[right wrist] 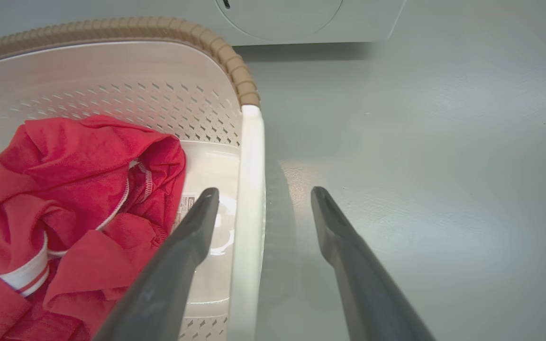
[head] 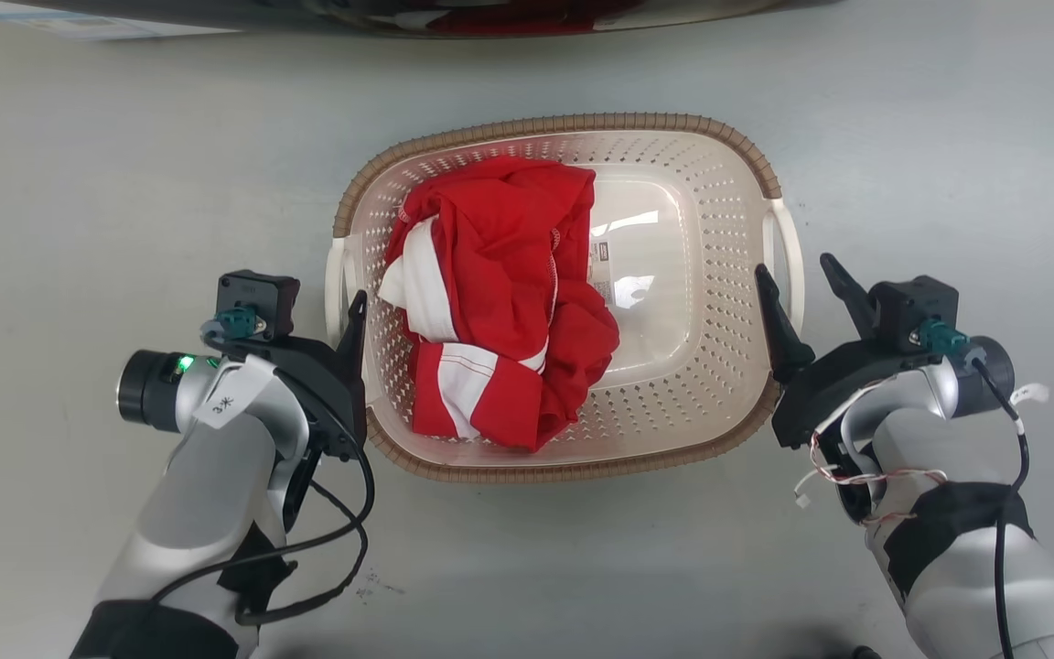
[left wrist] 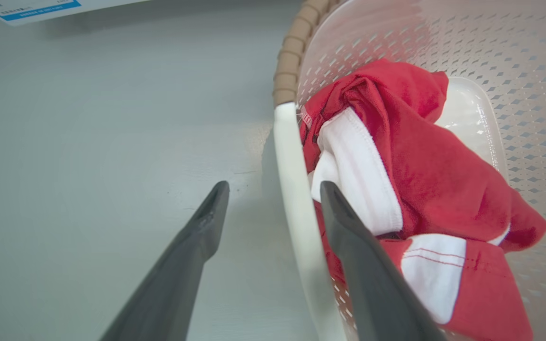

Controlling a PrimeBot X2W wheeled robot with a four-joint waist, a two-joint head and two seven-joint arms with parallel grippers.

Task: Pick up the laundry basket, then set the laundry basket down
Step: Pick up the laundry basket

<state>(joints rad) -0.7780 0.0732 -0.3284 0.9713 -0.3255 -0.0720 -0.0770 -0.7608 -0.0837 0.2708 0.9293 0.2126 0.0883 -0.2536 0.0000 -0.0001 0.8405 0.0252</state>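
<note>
The left arm (head: pixel 202 499) reaches up from the lower left of the head view, its pale forearm angled toward the left side of the laundry basket (head: pixel 564 122). The left claw (left wrist: pixel 273 188) stands apart and straddles the white left handle (left wrist: pixel 294 199). In the left wrist view, one dark finger (left wrist: pixel 192 251) lies outside over the grey floor (head: pixel 124 183). The other finger (left wrist: pixel 363 265) lies inside the rim, in front of the cloth. The handle runs between the two fingers, which are not closed on it.

The basket sits on the floor between the two arms, roughly centred in the head view. It is cream-white and rounded-rectangular, with perforated walls and a brown woven-look rim. A crumpled red and white garment (head: pixel 500 293) fills its left half. The smooth bottom on the right is bare apart from a small label (head: pixel 602 261).

The right arm (head: pixel 948 549) comes in from the lower right, wrapped in loose wires. The right claw (head: pixel 791 264) is also spread, one finger inside the basket and one outside, with the white right handle (right wrist: pixel 251 189) between them, ungripped. In the right wrist view a white washer (right wrist: pixel 301 19) stands beyond the basket.
</note>
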